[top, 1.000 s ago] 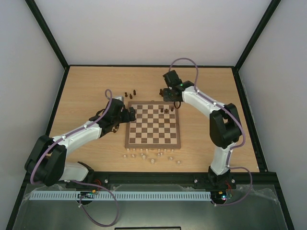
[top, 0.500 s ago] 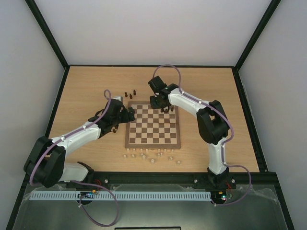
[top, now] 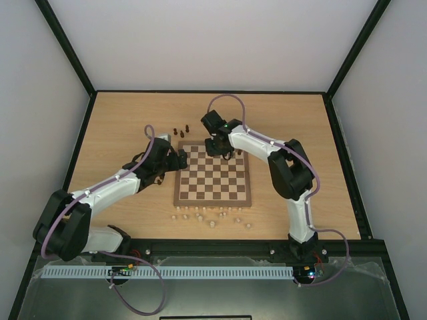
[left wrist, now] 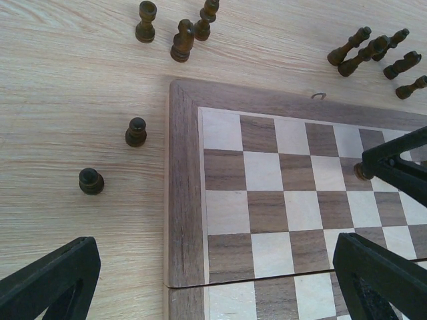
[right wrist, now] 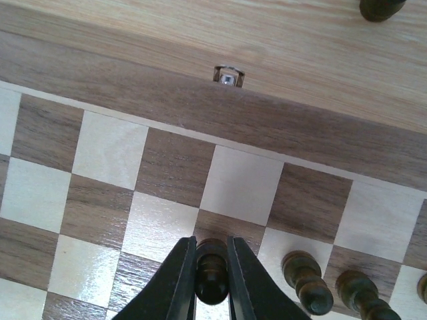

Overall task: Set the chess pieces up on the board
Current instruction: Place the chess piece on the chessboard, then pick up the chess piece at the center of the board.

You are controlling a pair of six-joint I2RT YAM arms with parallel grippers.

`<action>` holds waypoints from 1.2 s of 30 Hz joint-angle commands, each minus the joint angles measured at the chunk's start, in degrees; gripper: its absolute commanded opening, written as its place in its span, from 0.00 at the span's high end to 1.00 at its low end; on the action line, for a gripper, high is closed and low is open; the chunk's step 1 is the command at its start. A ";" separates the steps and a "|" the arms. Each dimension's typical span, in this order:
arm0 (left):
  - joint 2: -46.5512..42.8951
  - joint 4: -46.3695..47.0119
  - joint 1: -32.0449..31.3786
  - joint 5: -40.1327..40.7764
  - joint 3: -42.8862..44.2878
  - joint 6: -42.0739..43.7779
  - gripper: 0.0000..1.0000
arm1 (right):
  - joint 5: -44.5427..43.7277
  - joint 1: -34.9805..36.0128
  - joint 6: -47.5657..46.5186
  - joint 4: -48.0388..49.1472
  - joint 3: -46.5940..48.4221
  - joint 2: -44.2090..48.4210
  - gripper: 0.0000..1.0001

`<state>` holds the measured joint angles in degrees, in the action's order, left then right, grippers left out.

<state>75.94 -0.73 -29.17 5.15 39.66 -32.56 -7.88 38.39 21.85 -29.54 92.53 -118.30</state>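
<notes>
The board (top: pixel 213 203) lies mid-table. My right gripper (top: pixel 217 148) is over its far rows, shut on a dark pawn (right wrist: pixel 212 270) held just above a dark square. Three dark pieces (right wrist: pixel 303 273) stand on the board to its right. My left gripper (top: pixel 180 160) hangs open and empty over the board's far-left corner (left wrist: pixel 181 200). In the left wrist view two dark pawns (left wrist: pixel 136 131) stand on the table left of the board. Three dark pieces (left wrist: pixel 182 40) stand behind that corner. Several more (left wrist: pixel 367 50) lie beyond the far edge. The right gripper's fingers (left wrist: pixel 393 167) show at the right.
Several pale beige pieces (top: pixel 207 215) are scattered on the table in front of the board's near edge. A small metal latch (right wrist: pixel 228 75) sits on the board's far border. A dark piece (right wrist: pixel 380 7) stands on the table behind it. Black frame rails edge the table.
My right gripper has moved left and toward me, from behind the board's far right edge to over its far rows, with the pawn in it. The left arm has not moved.
</notes>
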 commanded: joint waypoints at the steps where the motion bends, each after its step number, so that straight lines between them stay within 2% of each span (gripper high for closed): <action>1: -1.17 0.29 0.45 0.48 -0.66 0.04 0.01 | -0.62 0.46 -0.31 -4.06 1.68 -1.58 0.87; 14: -0.88 0.38 0.47 0.39 -0.79 0.00 0.01 | -0.51 0.43 -0.49 -4.10 1.58 -1.40 0.80; 17: -0.86 0.47 0.52 0.63 -0.81 0.06 0.01 | 0.77 0.46 -0.57 -2.15 0.36 0.60 0.79; 22: 0.08 -0.22 0.81 1.41 -0.14 0.23 0.01 | 4.48 0.45 -0.30 2.02 -1.61 7.37 0.71; 28: 1.20 -2.07 2.36 3.66 1.45 0.13 0.01 | 6.18 0.46 0.85 5.73 -11.58 19.05 0.64; 36: 6.75 -4.06 2.98 7.89 4.50 -0.41 0.02 | 9.09 0.46 2.41 10.84 -26.47 30.06 0.62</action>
<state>80.09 -2.72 -26.57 9.76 41.85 -32.62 -1.08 38.61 23.38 -20.01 71.07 -89.91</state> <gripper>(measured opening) 0.987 0.379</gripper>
